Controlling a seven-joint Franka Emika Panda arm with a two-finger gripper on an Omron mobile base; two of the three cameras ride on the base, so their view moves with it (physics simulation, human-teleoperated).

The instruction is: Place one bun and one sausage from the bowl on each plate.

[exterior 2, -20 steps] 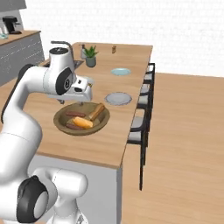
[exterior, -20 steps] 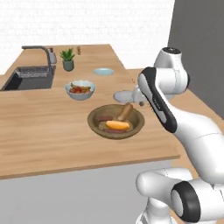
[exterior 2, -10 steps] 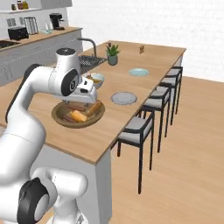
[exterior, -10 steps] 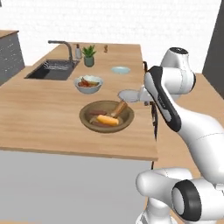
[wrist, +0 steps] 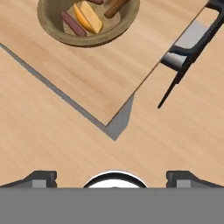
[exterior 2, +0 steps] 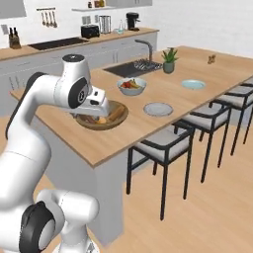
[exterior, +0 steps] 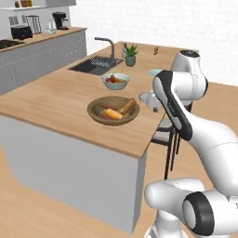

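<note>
Wooden and brown, the bowl (exterior: 113, 110) sits on the worktop (exterior: 60, 100) near the corner closest to the robot, a little in from the long edge where the stools (exterior 2: 163, 147) stand. Inside it lie an orange-yellow bun (wrist: 89, 17), a dark reddish sausage (wrist: 73, 23) beside the bun, and a brown bun (exterior: 127, 106) leaning against the bowl's far rim. The gripper (wrist: 112, 178) hangs released with nothing between its tips; its two dark fingertips (wrist: 40, 178) stand wide apart at the bottom of the hand view, above the floor just off the worktop's corner, the bowl well ahead of them. The pale grey plate (exterior 2: 158, 108) lies close to the stool-side edge, beyond the bowl, and holds nothing. The light blue plate (exterior 2: 192, 84) lies further along the same edge, also bare. A pale bowl of fruit (exterior 2: 132, 86) stands between the wooden bowl and the sink (exterior 2: 138, 66), near the middle of the worktop. A small potted plant (exterior 2: 169, 60) stands beside the sink, toward the far end
</note>
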